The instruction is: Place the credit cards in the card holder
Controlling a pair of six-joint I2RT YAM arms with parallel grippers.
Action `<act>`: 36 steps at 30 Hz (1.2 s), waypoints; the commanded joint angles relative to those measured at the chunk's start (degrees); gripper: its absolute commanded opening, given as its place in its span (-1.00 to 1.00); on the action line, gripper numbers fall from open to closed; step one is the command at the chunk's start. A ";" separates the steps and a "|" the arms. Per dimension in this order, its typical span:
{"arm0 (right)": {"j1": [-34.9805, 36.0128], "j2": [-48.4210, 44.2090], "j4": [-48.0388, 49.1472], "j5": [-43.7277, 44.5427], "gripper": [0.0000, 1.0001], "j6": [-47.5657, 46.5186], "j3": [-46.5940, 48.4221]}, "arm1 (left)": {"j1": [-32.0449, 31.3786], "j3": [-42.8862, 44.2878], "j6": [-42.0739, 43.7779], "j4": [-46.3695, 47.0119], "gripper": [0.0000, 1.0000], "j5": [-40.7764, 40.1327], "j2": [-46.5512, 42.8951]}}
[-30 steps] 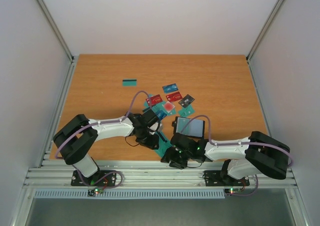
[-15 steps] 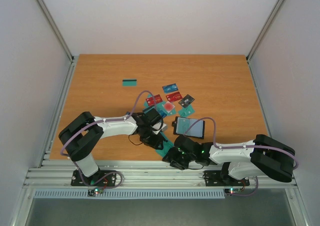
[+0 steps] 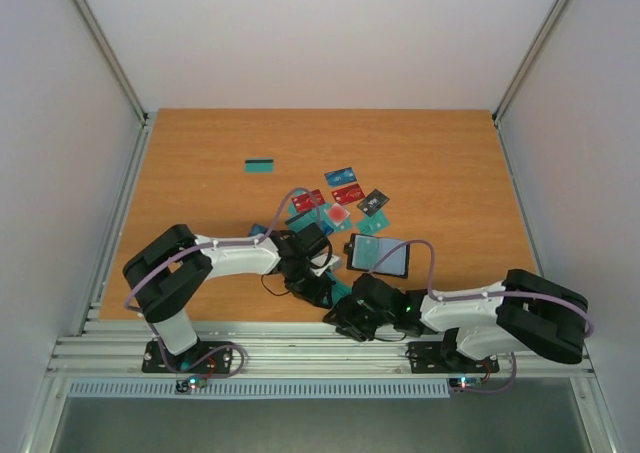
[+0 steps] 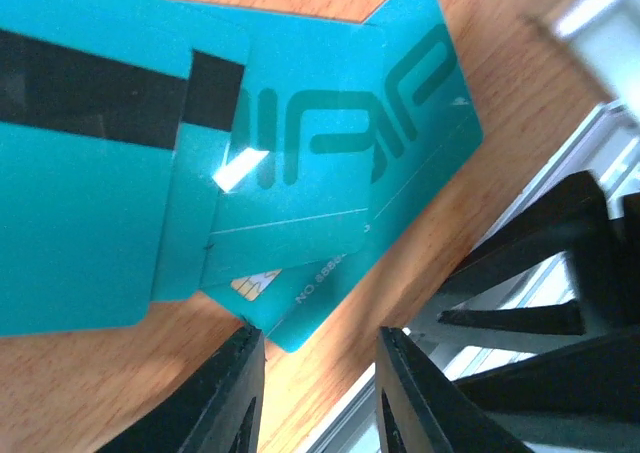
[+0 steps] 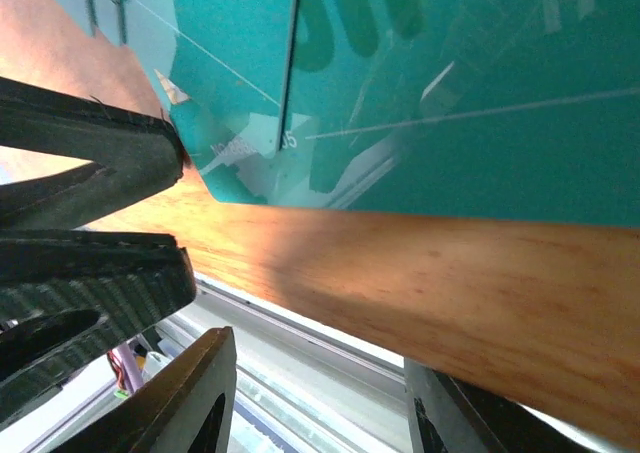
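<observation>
Several teal credit cards (image 4: 300, 163) lie overlapped on the wood close to the table's front edge; the right wrist view shows the same cards (image 5: 420, 93). My left gripper (image 4: 320, 338) stands open just in front of one card's corner, with nothing between its fingers. My right gripper (image 5: 318, 358) is also open and empty, low at the table's front edge, facing the left fingers (image 5: 100, 163). From above, both grippers (image 3: 322, 291) (image 3: 338, 318) meet over these cards. The card holder (image 3: 380, 256) lies open behind them.
More red, blue, teal and dark cards lie in a loose pile (image 3: 340, 198) past the holder. A lone teal card (image 3: 260, 165) sits further back on the left. The aluminium rail (image 3: 300, 335) runs right along the table's front edge.
My left gripper has shifted a little to the right. My right gripper has narrowed its opening somewhat.
</observation>
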 commanded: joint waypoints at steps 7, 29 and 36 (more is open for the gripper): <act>-0.73 -17.81 -34.74 11.88 0.00 -8.19 8.97 | -0.51 1.25 -5.19 -3.87 -0.34 -10.60 -3.58; -14.73 -0.39 -39.37 5.92 0.02 -32.86 19.59 | -0.51 1.82 -7.36 0.01 -0.35 -7.68 -0.30; -14.70 2.03 -37.13 1.76 0.01 -34.05 17.78 | -0.51 0.69 -6.83 2.03 -0.35 -5.18 0.90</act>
